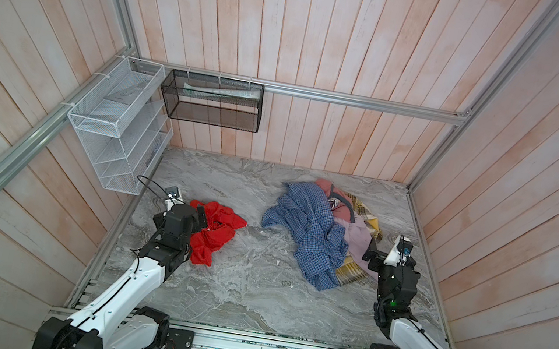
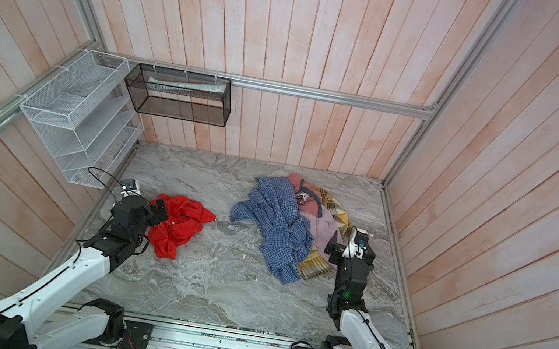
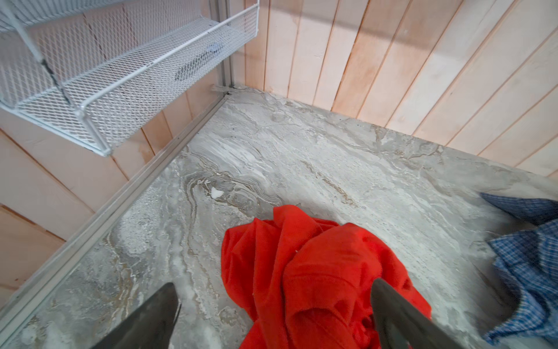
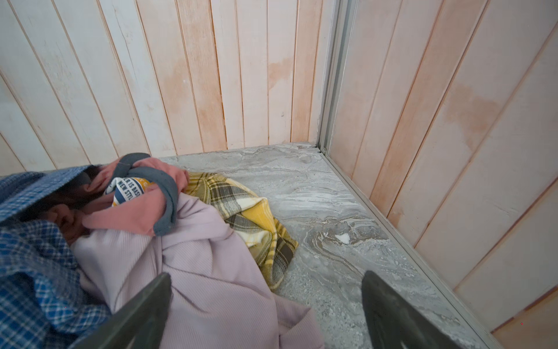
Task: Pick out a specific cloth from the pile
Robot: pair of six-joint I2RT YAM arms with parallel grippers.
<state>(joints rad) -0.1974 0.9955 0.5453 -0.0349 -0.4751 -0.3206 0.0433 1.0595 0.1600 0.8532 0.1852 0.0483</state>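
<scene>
Jaws of the left gripper (image 3: 274, 284) stand wide apart over the cloth (image 1: 216, 236), which lies crumpled on the table (image 1: 250, 287), well apart from the pile (image 1: 315, 228); it should rise straight so no finger snags fabric. The right gripper (image 4: 265, 275) gapes empty beside the pile

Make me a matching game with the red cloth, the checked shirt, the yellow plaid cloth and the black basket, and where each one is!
1 red cloth
2 checked shirt
3 yellow plaid cloth
4 black basket

A hangs on the back wall
B draped over the pile
C lies alone, apart from the pile
D pokes out under the pile

Pairs: 1-C, 2-B, 3-D, 4-A
</scene>
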